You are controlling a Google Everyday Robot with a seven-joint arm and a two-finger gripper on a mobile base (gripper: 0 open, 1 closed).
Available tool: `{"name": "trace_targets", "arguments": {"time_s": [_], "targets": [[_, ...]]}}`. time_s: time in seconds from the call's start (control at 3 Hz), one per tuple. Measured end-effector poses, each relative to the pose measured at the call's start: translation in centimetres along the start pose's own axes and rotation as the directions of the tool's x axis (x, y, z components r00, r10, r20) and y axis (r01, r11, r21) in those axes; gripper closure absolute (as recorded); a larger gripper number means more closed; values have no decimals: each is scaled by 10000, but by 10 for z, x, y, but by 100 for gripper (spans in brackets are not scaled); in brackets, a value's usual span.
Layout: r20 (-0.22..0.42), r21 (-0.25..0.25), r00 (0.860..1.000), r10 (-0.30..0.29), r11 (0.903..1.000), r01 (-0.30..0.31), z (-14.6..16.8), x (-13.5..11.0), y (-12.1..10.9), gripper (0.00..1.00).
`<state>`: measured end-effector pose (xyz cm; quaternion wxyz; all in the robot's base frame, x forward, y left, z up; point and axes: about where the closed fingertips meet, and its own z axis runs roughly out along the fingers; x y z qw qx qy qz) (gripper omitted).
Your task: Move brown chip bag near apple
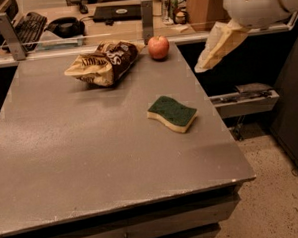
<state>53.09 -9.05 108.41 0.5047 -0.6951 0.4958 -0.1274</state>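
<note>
Bench (91, 154) is carrying bag (103, 62), lying on its side at the far edge just beside apple (158, 47), with sponge (172, 113) nearer; hand (202, 65) is hanging beyond the right edge, angling down-left, grip state untellable.

We record the white arm (255, 3) at the far right of the scene, its tan gripper (206, 62) angled downward and leftward, hanging in the air.
</note>
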Motion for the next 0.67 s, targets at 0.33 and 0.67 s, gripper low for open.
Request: {"name": "trace_targets", "arguments": {"time_s": [0.33, 0.67], "targets": [[-805, -278, 9967, -123, 9996, 101, -12, 33, 6, 0], [-805, -277, 9967, -124, 9996, 102, -12, 33, 6, 0]]}}
